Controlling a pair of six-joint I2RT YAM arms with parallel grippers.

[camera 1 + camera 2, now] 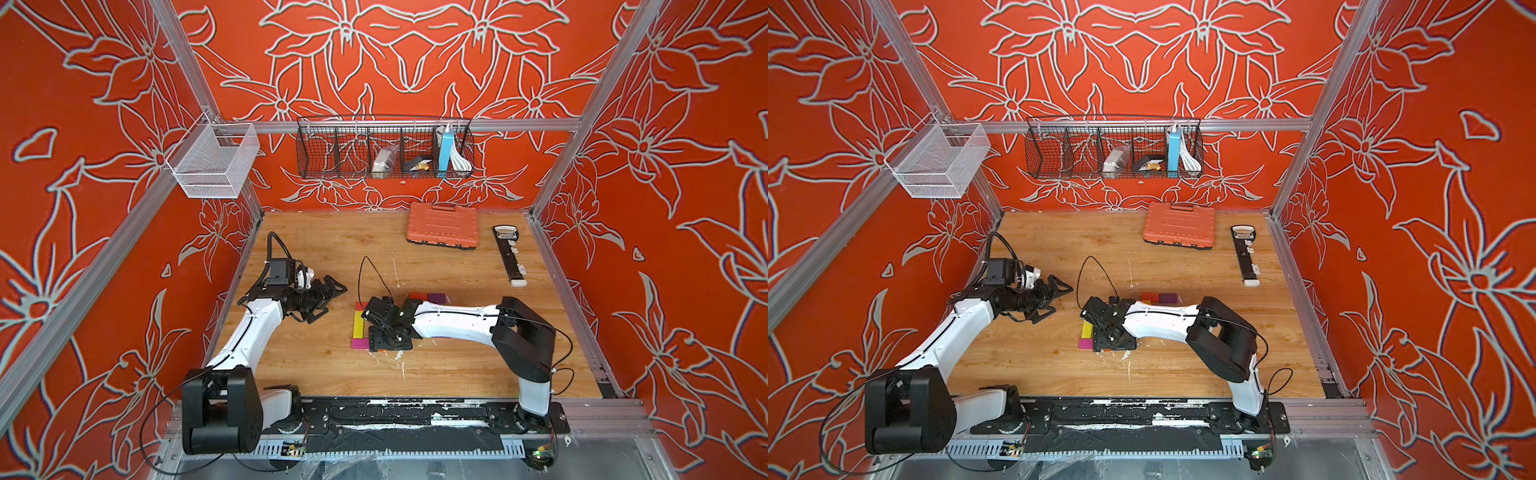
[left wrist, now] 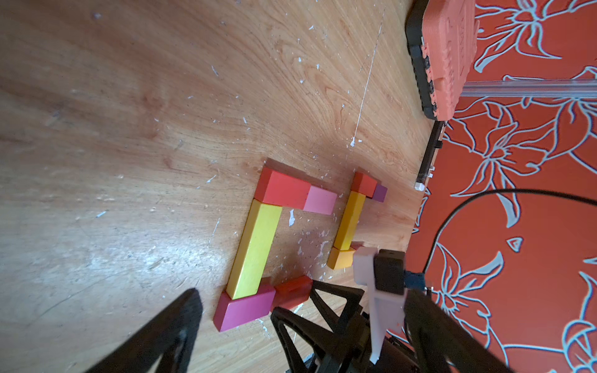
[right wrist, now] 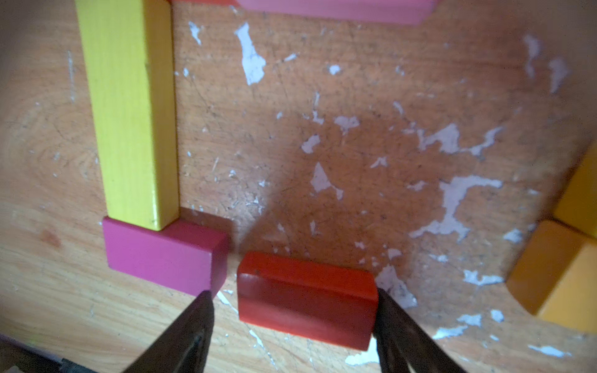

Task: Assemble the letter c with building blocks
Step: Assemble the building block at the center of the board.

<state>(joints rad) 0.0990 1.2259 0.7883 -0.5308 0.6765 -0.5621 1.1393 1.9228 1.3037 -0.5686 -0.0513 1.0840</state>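
Note:
Building blocks lie in a C shape: a coral-red block (image 2: 284, 190) and a pink block (image 2: 319, 200) form one arm. A long yellow bar (image 2: 255, 248) forms the back and meets a magenta block (image 3: 161, 255) at the corner. A red block (image 3: 307, 297) lies beside the magenta one with a small gap. My right gripper (image 3: 292, 295) is open and straddles this red block; one finger is clear of it and the other is at its end. My left gripper (image 1: 332, 303) hovers open and empty to the left. A yellow bar (image 2: 350, 219) lies to the right with orange, red and purple blocks.
An orange ribbed tool case (image 1: 442, 226) lies at the back of the wooden table. A black strip tool (image 1: 509, 257) lies at the right. A black wire basket (image 1: 384, 149) and a white mesh basket (image 1: 214, 160) hang on the frame.

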